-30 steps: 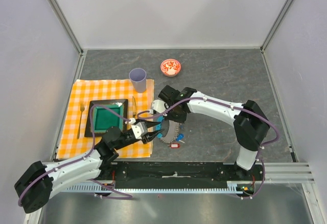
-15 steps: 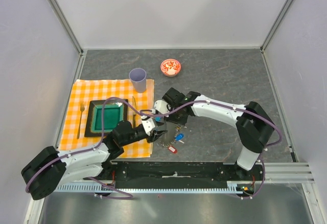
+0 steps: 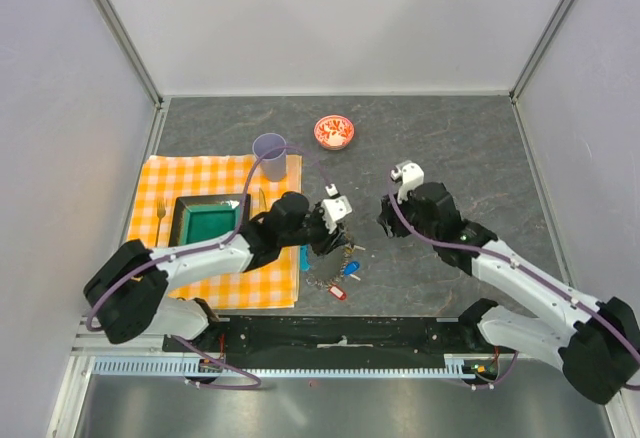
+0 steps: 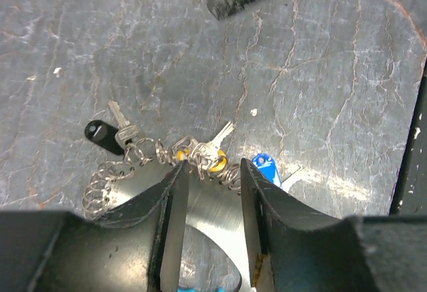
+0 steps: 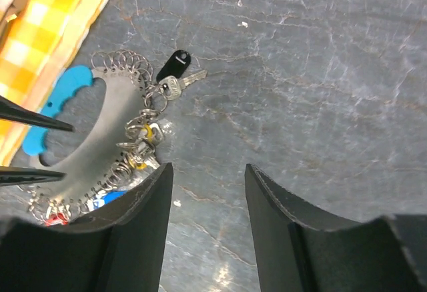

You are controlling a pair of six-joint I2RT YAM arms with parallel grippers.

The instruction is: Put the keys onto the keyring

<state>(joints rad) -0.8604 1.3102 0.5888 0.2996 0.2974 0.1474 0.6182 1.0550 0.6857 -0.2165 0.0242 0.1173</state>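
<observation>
The keyring (image 5: 100, 129) is a grey metal crescent edged with several small rings, with a light-blue plastic piece (image 5: 59, 99). My left gripper (image 4: 212, 165) is partly open and empty above the crescent, mid-table (image 3: 322, 240). The keys hang from the rings. The black-tagged key (image 4: 100, 132) lies at the back end, the yellow-tagged key (image 4: 215, 163) sits in the middle, and the blue tag (image 4: 265, 169) and red tag (image 3: 338, 293) are nearer the front. My right gripper (image 5: 208, 168) is open and empty, hovering right of the keys (image 3: 385, 220).
An orange checked cloth (image 3: 170, 178) at the left carries a green tray (image 3: 210, 223), a fork (image 3: 158, 223) and a table knife (image 3: 262, 203). A lilac cup (image 3: 270, 153) and a small red bowl (image 3: 334, 131) stand behind. A black rail (image 3: 340, 333) runs along the near edge.
My right gripper has opened, let go at the keyring and drawn back to the right. The left arm has swung further out over the table, not holding the keyring.
</observation>
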